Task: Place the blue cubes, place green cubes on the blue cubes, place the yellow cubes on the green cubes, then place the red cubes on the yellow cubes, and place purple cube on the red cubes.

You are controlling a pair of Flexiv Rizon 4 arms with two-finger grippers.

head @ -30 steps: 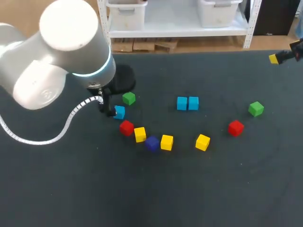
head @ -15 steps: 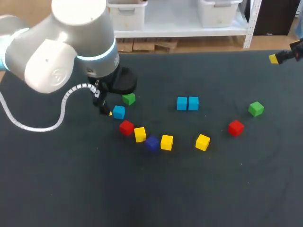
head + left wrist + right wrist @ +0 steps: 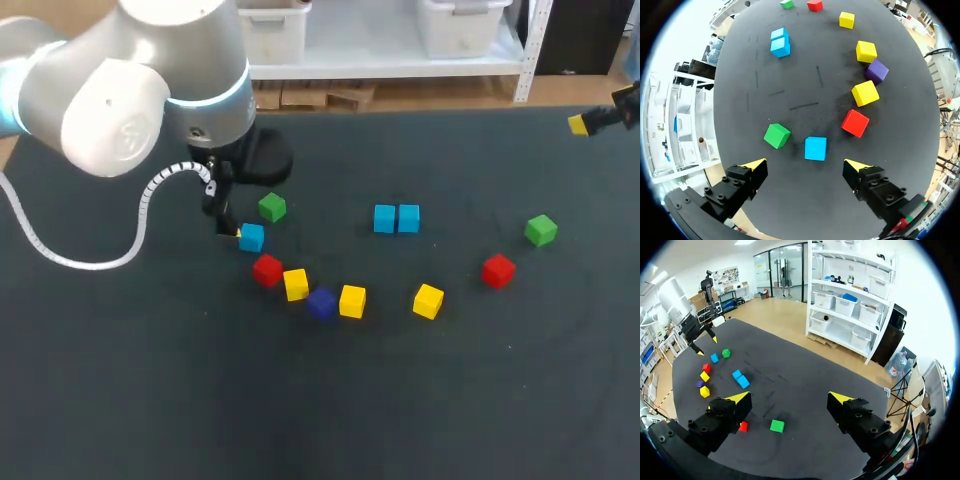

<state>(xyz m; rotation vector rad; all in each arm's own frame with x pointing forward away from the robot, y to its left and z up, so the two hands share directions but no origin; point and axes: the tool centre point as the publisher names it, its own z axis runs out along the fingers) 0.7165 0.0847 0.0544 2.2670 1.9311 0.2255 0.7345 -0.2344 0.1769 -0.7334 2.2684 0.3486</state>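
My left gripper [image 3: 236, 233] hangs open just left of a single blue cube [image 3: 251, 237]. In the left wrist view that blue cube [image 3: 815, 148] lies on the table just ahead of the gap between the open left gripper's [image 3: 805, 165] fingers, untouched. A green cube [image 3: 777, 135] and a red cube [image 3: 855, 123] flank it. Two blue cubes [image 3: 396, 218] sit side by side mid-table. Yellow cubes [image 3: 296, 284] [image 3: 352, 301] [image 3: 428, 301] and a purple cube [image 3: 321, 303] form a row. My right gripper [image 3: 788, 398] is open and empty, high over the far right corner [image 3: 600, 118].
A second green cube [image 3: 540, 230] and a second red cube [image 3: 498, 270] lie at the right. The dark table [image 3: 320, 400] has bare surface along its front half. My left arm's bulky body [image 3: 140, 90] and its cable [image 3: 110, 255] overhang the back left.
My left arm's upper body has swung rightward and back, while its gripper stayed beside the single blue cube. No cube has moved. The right arm is still.
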